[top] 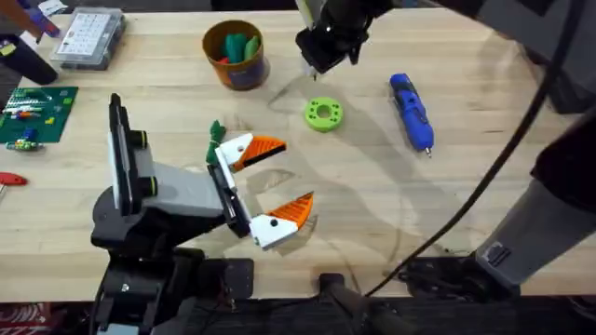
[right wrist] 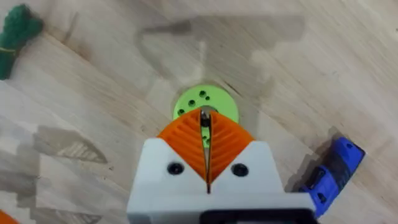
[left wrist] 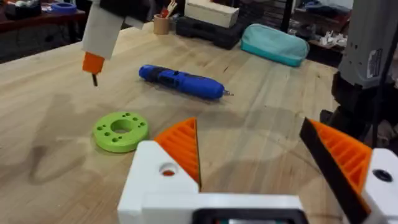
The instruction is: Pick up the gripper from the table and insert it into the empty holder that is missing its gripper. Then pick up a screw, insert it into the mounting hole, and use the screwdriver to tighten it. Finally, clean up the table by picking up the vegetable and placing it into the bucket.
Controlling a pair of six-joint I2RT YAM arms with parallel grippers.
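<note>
Lowest and largest in the overhead view, the left claw (top: 270,191) is held well above the tabletop (top: 372,214) with its orange-padded fingers spread wide. Farther off, the right claw (top: 313,73) hangs above the lime-green disc (top: 323,114), the blue screwdriver (top: 411,111) lying just beside that disc and the bucket (top: 235,54) standing beyond with green pieces inside. From the left wrist, the screwdriver (left wrist: 180,81) lies flat behind the disc (left wrist: 121,130). From the right wrist, the pads (right wrist: 180,140) are pressed together on a thin screw (right wrist: 205,120) over the disc (right wrist: 205,104); a small green vegetable (right wrist: 15,31) lies well apart.
</note>
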